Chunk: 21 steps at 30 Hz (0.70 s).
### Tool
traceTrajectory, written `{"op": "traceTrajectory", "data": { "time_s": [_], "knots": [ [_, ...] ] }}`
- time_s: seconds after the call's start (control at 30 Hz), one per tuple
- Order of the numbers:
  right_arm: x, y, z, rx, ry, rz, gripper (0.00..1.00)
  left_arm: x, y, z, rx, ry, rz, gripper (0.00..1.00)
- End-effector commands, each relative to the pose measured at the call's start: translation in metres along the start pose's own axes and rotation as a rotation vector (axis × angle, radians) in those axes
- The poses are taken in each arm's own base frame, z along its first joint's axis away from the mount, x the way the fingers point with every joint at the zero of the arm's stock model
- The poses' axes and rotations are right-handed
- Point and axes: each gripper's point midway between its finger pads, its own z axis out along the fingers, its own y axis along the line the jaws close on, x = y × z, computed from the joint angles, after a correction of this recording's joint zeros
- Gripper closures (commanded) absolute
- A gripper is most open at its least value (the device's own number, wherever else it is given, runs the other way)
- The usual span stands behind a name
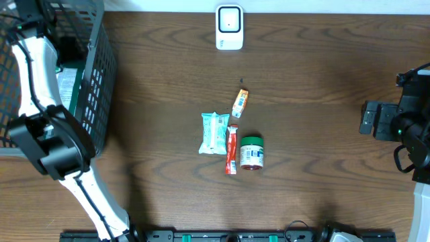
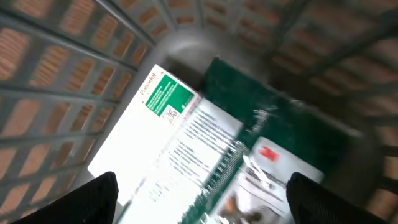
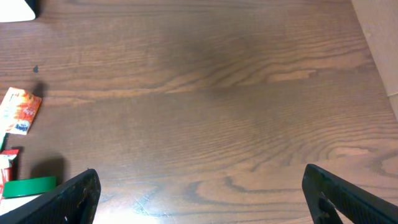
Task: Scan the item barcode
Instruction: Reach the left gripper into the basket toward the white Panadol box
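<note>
The white barcode scanner (image 1: pixel 229 27) stands at the back centre of the table. Mid-table lie an orange sachet (image 1: pixel 240 103), a light blue pack (image 1: pixel 214 132), a red stick pack (image 1: pixel 232 149) and a green-lidded jar (image 1: pixel 252 152). My left arm (image 1: pixel 30 67) reaches into the black basket (image 1: pixel 101 81). There my left gripper (image 2: pixel 199 193) hangs open above a white and green box (image 2: pixel 155 137) and a dark green packet (image 2: pixel 280 137), holding nothing. My right gripper (image 3: pixel 202 186) is open over bare wood at the table's right side (image 1: pixel 368 117).
The basket's mesh walls (image 2: pixel 56 81) close in around the left gripper. In the right wrist view the orange sachet (image 3: pixel 18 111) and the jar's green lid (image 3: pixel 28 186) show at the far left. The table's right edge (image 3: pixel 379 56) is close to the right arm.
</note>
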Motion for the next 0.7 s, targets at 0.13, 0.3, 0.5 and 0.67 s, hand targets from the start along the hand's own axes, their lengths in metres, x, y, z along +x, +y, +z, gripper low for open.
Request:
{"op": "traceTrajectory", "data": {
  "time_s": [0.13,0.3,0.5,0.67],
  "knots": [
    [-0.003,-0.002,-0.003,0.005,-0.010,0.015,0.01,0.014,0.016,0.051,-0.038,0.063,0.130,0.21],
    [-0.003,-0.002,-0.003,0.005,-0.010,0.016,0.01,0.021,0.023,0.072,-0.044,0.087,0.119,0.21],
    [-0.003,-0.002,-0.003,0.005,-0.010,0.016,0.01,0.034,0.032,0.100,-0.051,0.127,0.108,0.20],
    [-0.003,-0.002,-0.003,0.005,-0.010,0.016,0.01,0.049,0.035,0.117,-0.052,0.173,0.105,0.26]
  ]
}}
